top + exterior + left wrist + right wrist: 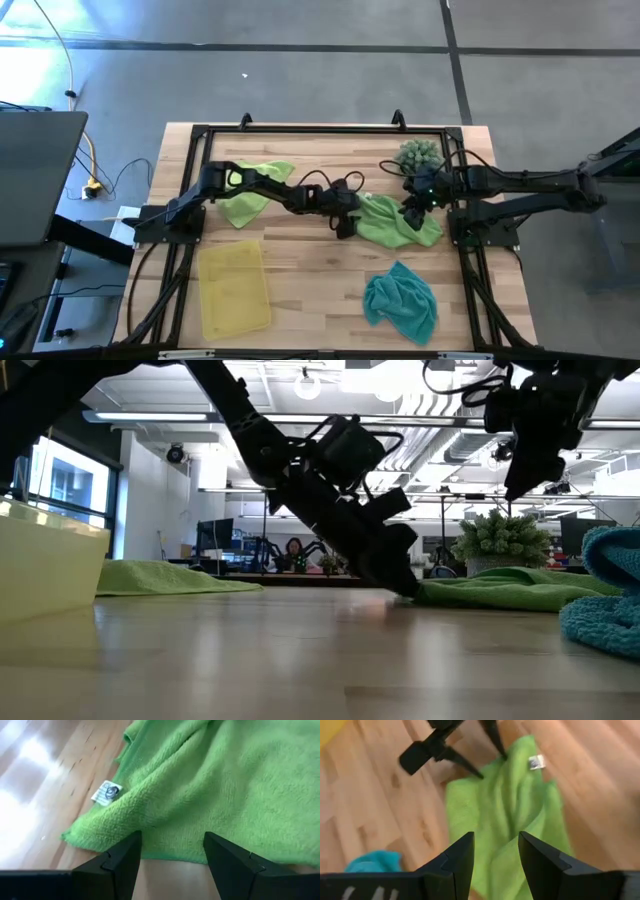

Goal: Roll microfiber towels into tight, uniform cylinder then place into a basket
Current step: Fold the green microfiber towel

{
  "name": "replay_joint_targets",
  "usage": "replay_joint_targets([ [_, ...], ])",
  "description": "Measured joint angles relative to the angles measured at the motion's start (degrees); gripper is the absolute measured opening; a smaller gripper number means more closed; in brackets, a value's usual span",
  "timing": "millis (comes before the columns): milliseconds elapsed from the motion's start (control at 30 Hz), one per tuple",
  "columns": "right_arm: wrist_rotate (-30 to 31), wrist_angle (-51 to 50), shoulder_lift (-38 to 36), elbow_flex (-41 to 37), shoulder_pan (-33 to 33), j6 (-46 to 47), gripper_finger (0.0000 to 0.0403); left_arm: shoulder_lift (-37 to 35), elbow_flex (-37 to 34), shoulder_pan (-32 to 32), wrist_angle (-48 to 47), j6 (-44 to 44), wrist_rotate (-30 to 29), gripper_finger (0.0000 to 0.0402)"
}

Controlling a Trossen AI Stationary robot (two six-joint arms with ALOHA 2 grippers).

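High view: nearest the front edge of the bench (pixel 300 300), the yellow basket (pixel 235 287) lies empty at front left, and the teal towel (pixel 402 303) sits crumpled at front right, untouched. Farther back, mid-bench, a green towel (pixel 396 222) lies loosely spread, not rolled. The left tool (pixel 343 226) is down at its near edge, fingers apart on either side of the hem, gripping nothing yet. The right tool (pixel 412 211) hangs above the same towel, fingers likewise parted and empty. Behind, at back left, the second green towel (pixel 250 188) lies flat under the left arm. No towel is rolled and none is in the basket, so by my reading the task has barely begun.
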Motion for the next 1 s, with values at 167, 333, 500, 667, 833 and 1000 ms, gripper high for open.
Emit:
replay_joint_targets([
  [167,-2.9,0.0,0.0,0.0,3.9,3.9,0.0147,-0.4,0.2,0.0,-5.7,0.8,-1.6,0.0204],
  [333,-4.2,0.1,0.0,0.0,9.6,7.4,0.0147,-0.8,0.4,0.0,-11.6,0.5,-1.7,0.0204],
  [500,-5.8,3.8,1.0,-0.2,16.1,7.5,0.0147,-0.8,0.4,0.0,-12.6,-1.1,-1.7,0.0204],
  [667,-9.7,14.2,5.2,-2.7,21.8,7.5,0.0147,-1.5,0.4,0.0,-15.7,-4.6,-1.8,0.0204],
  [833,-13.1,20.0,12.1,-3.0,26.0,7.4,0.0147,-2.6,0.4,0.0,-19.9,-7.7,-2.0,0.0204],
  [1000,-13.9,19.2,18.5,-3.1,29.8,11.9,0.0147,-4.1,0.4,-0.8,-25.3,-9.9,-2.9,0.0204],
])
